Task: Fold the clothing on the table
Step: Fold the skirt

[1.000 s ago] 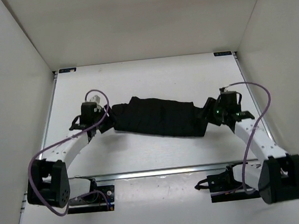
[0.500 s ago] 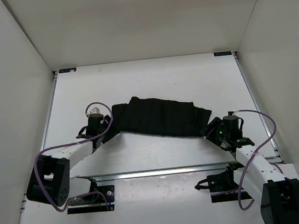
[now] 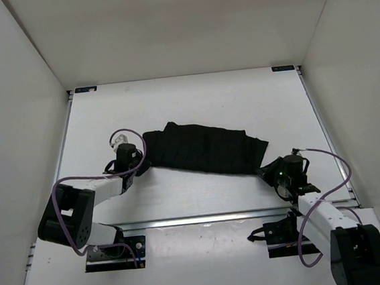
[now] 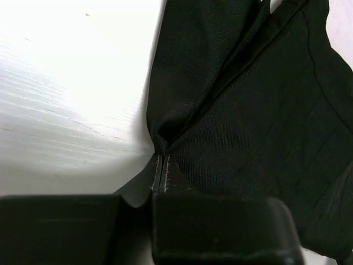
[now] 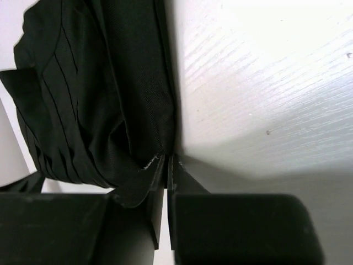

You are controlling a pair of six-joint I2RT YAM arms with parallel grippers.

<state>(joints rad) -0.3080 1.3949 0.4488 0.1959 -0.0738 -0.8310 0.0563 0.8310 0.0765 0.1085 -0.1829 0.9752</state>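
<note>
The clothing (image 3: 204, 151), a black pleated skirt, lies spread lengthwise across the middle of the white table (image 3: 193, 102). My left gripper (image 3: 142, 166) is low at its near left corner. In the left wrist view the jaws (image 4: 160, 157) are pressed together, and the fabric (image 4: 248, 110) gathers to a point at their tips. My right gripper (image 3: 267, 171) is at the near right corner. In the right wrist view its jaws (image 5: 167, 157) stand almost together with only a thin slit, and the skirt's edge (image 5: 99, 94) runs down into their tips.
White enclosure walls stand on the left, right and back. A metal rail (image 3: 217, 216) crosses the near side in front of the two arm bases. Purple cables (image 3: 60, 195) loop along both arms. Bare table surface lies beyond the skirt.
Both grippers have drawn back toward the near edge to the skirt's near corners and gone from open to shut there. The skirt still lies practically as before.
</note>
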